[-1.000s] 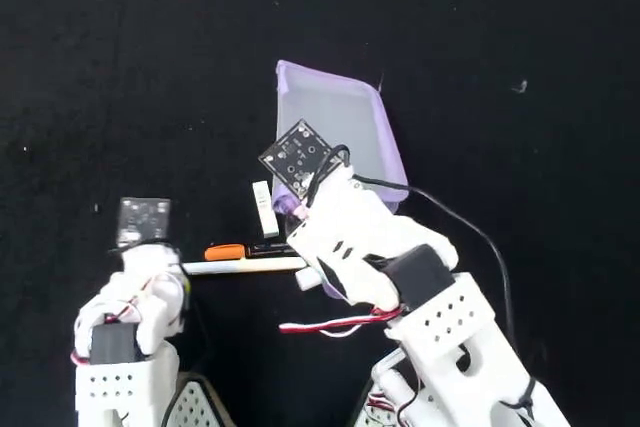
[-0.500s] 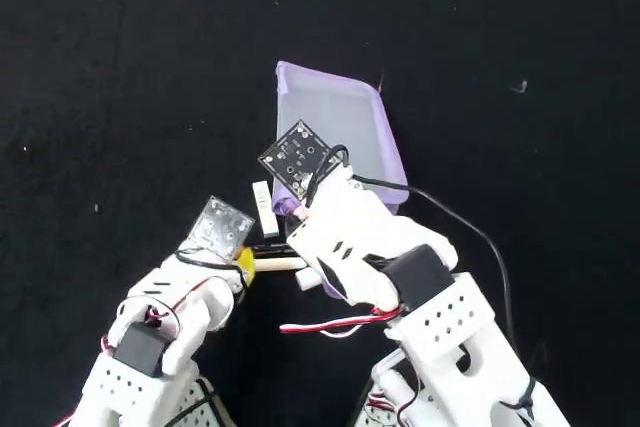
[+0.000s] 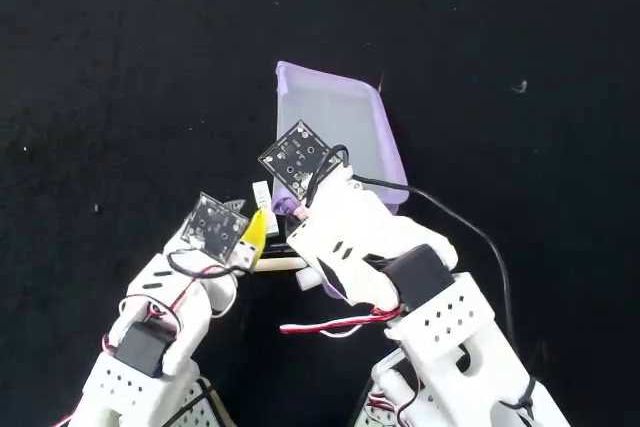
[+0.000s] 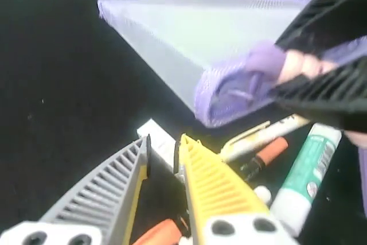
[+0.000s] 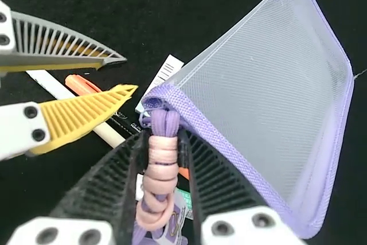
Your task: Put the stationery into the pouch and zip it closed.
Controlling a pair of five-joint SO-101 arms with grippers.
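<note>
The pouch (image 3: 335, 127) is mid-worktop, purple mesh, with one end far and the near end held up off the table. Its near left corner is caught in the right tool (image 5: 162, 133): the black fingers are clamped tight on the purple edge and the pink pull cord (image 5: 159, 162) there.

The stationery is bunched on the black worktop (image 3: 520, 147), just left of and nearer than that corner. A white pen (image 4: 261, 133) and an orange marker (image 4: 269, 152) lie side by side. A green-and-white glue stick (image 4: 307, 170) lies close to them, under the right tool. A small white block (image 3: 262, 202), possibly an eraser though it is hard to be sure, sits just left of the pouch's held corner.

The left tool (image 4: 163, 142) comes in from the near left, one finger grey and one yellow. They stand a narrow gap apart with nothing between them, tips just short of the white block and close beside the right tool.
</note>
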